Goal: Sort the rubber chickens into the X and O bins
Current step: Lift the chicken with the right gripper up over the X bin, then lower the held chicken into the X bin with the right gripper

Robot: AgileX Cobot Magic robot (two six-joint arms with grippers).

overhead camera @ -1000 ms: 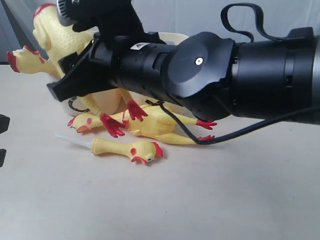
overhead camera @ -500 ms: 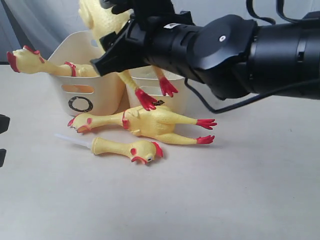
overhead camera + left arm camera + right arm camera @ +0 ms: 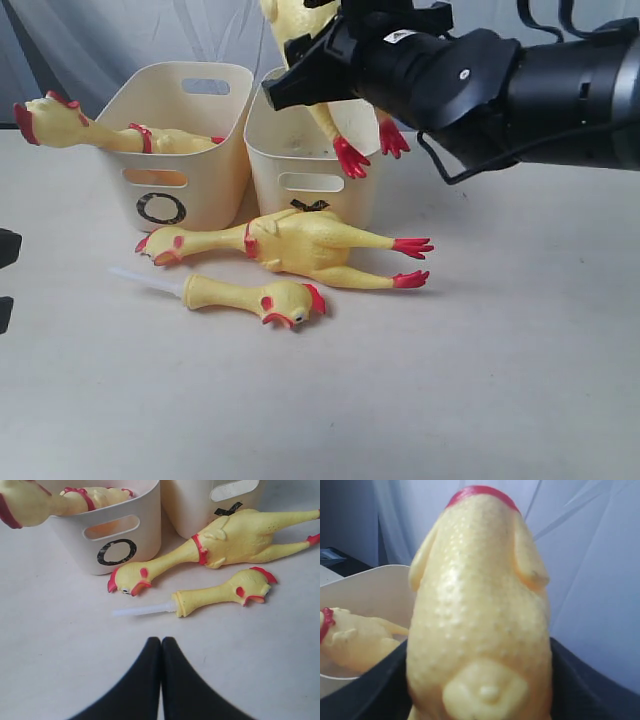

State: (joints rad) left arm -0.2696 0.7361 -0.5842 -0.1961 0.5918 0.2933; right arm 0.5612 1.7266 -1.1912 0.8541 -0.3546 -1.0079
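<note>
Exterior view takes in a pale bench point(image 3: 450, 400) with two cream bins side by side before a light curtain point(image 3: 100, 40): the O bin point(image 3: 200, 185) on the left and the X bin point(image 3: 268, 160) touching it on the right, the X mark point(image 3: 310, 205) half hidden. The right pincer point(image 3: 300, 70) is up high over the X bin, its black jaws spread wide around the fat body of the held chicken point(image 3: 290, 25). That bird hangs legs down, and its red feet point(image 3: 352, 160) cross the X bin's front wall as seen from here. Whether it hangs straight over the opening cannot be told. In the right wrist view its bumpy yellow back fills the picture, with a dark jaw at each side. The binned chicken point(image 3: 180, 143) lies in the O bin, its neck and head point(image 3: 45, 112) sticking out over the left rim. On the bench just in front of the bins lies the big chicken point(image 3: 300, 245) on its side, head toward the O bin, feet pointing right, its back just beside the X bin. Nearer the camera and close alongside it lies the small chicken point(image 3: 250, 295), comb to the right, with a clear tube point(image 3: 145, 283) sticking out of its other end. In the left wrist view the left pincer point(image 3: 161, 645) has its jaws pressed together on nothing, apart from the small chicken, with bare bench between.
</note>
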